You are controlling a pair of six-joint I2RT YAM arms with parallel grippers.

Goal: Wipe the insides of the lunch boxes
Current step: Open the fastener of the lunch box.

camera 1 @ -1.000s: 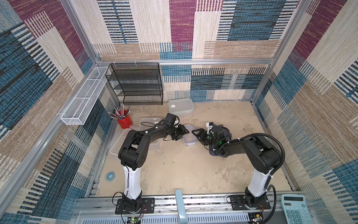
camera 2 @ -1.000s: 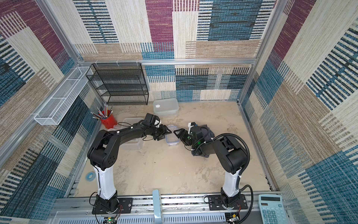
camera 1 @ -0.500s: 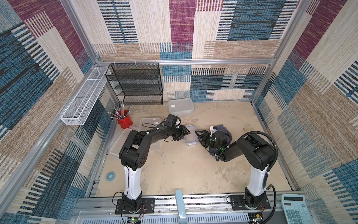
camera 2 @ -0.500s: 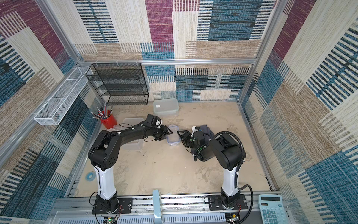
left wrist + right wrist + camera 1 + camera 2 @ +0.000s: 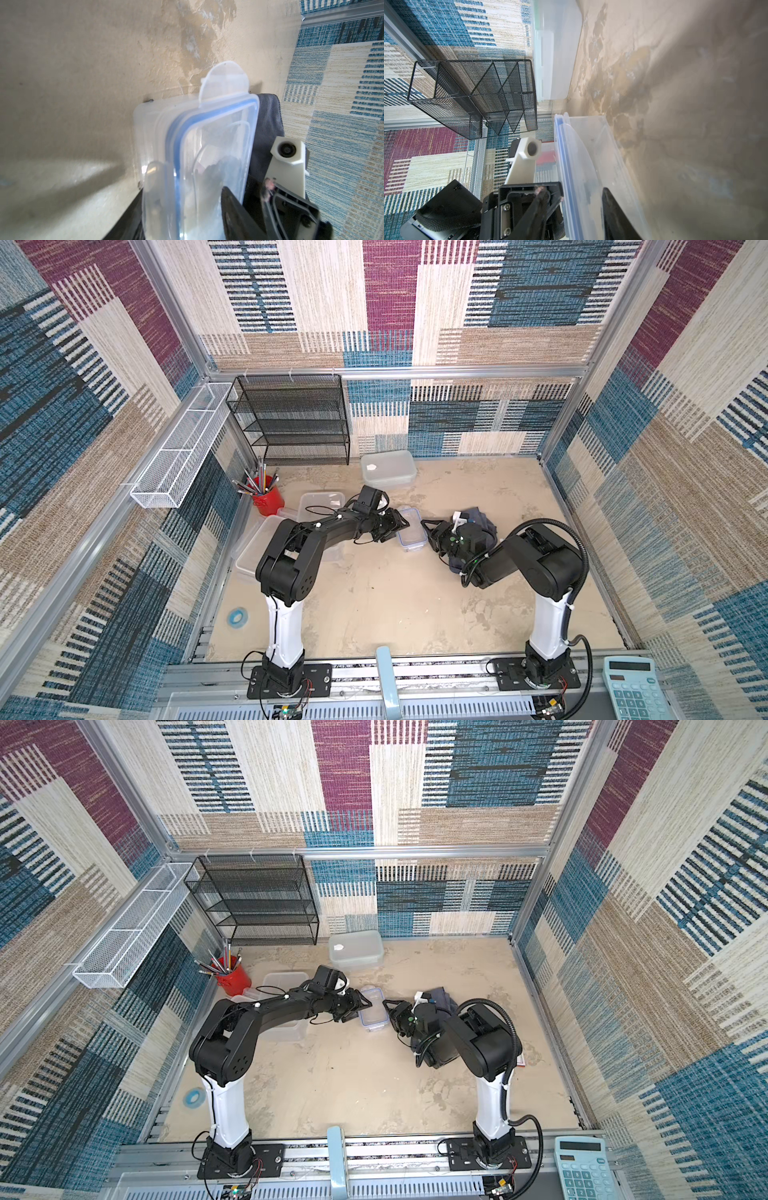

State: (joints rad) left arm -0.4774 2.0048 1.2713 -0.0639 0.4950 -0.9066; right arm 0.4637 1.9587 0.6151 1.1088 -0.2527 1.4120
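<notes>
The small lunch box [image 5: 412,529] [image 5: 372,1011], a clear tub with a blue-rimmed lid on it, lies mid-table between both arms. My left gripper [image 5: 400,527] [image 5: 182,207] is part open at its left end, with tub and lid [image 5: 207,145] between the fingers. At the other end my right gripper [image 5: 428,531] [image 5: 571,199] is open, its fingers either side of the lid's edge and clip flap [image 5: 579,158]. A medium lunch box [image 5: 388,468] stands lidded at the back. The large tub [image 5: 251,549] lies partly under the left arm. A grey-blue cloth [image 5: 478,518] lies under the right arm.
Another translucent tub or lid [image 5: 322,502] lies behind the left arm. A red cup of pencils [image 5: 268,499], a black mesh shelf [image 5: 291,418] and a white wire basket [image 5: 178,448] stand at the back left. A blue tape roll [image 5: 237,617] lies front left.
The right arm has folded in, its elbow drawn closer, and its jaws have narrowed around the small box's end. The left arm and its grip have hardly changed.
</notes>
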